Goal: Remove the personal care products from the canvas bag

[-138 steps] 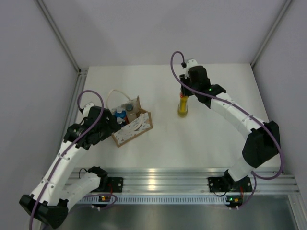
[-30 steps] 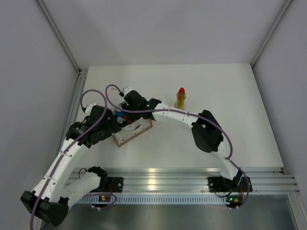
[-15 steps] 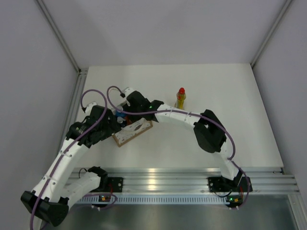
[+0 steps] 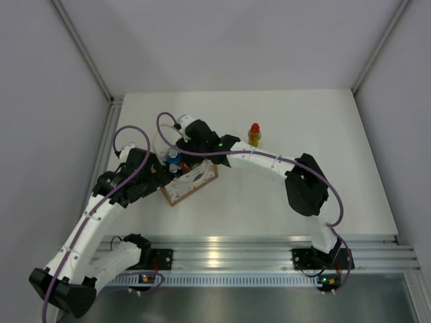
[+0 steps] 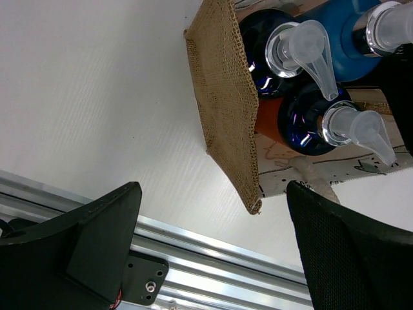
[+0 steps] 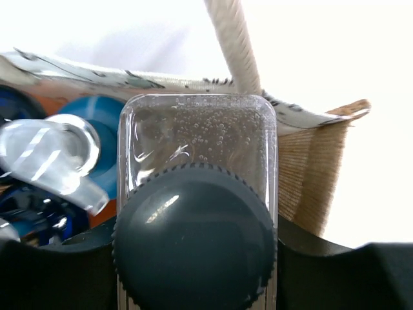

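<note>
Your right gripper [image 6: 197, 255] is clenched on the whitish square bottle with the dark ribbed cap [image 6: 197, 161], a finger on either side, so the bottle hangs upright with its cap toward the wrist camera. It is at the mouth of the small tan canvas bag with white rope handles [image 4: 195, 183]. You cannot tell from these views whether its base has cleared the rim.

Your left gripper [image 5: 213, 190] is released, jaws spread wide with the bag's coarse side wall in view between them. It is probably placed there to steady the bag while you lift.

Inside the bag are the two dark blue bottles with silver collars and clear pump heads [image 5: 268, 123] and the blue bottle [image 5: 345, 48], packed tightly together. The slim yellow bottle with the red cap [image 4: 254, 136] stands upright on the table, well apart from the bag.

The matt white tabletop [image 4: 303, 121] is enclosed by pale grey walls [image 4: 222, 40], with an aluminium rail [image 4: 229, 252] along the near edge.
</note>
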Action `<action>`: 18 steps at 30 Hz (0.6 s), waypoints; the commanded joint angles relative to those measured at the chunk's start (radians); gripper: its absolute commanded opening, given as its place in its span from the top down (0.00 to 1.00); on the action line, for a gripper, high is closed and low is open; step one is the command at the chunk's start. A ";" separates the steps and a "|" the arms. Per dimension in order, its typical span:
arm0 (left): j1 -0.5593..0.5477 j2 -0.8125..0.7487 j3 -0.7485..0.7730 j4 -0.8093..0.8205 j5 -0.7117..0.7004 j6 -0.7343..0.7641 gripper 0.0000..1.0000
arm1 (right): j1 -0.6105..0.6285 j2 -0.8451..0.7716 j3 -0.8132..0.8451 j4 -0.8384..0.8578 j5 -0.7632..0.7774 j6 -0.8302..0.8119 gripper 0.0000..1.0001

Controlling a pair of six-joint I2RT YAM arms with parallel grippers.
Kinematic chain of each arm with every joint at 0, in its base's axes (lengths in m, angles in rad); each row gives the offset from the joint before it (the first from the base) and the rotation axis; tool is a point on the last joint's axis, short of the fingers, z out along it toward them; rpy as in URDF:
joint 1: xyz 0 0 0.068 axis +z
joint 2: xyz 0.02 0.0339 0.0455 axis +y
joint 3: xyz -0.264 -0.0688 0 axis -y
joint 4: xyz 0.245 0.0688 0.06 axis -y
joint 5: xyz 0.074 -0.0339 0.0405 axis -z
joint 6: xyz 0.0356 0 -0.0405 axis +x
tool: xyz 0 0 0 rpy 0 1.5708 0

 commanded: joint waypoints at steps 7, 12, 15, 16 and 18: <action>0.000 -0.018 0.016 0.022 -0.019 -0.015 0.02 | -0.018 -0.213 0.065 0.156 0.008 -0.033 1.00; 0.000 -0.021 0.015 0.023 -0.018 -0.015 0.02 | -0.018 -0.260 0.077 0.153 0.028 -0.048 1.00; 0.000 -0.022 0.015 0.023 -0.019 -0.015 0.02 | -0.020 -0.294 0.086 0.144 0.038 -0.056 1.00; 0.000 -0.021 0.015 0.023 -0.019 -0.015 0.02 | -0.018 -0.312 0.094 0.142 0.040 -0.061 1.00; 0.000 -0.021 0.013 0.022 -0.019 -0.015 0.02 | -0.017 -0.329 0.103 0.134 0.048 -0.065 1.00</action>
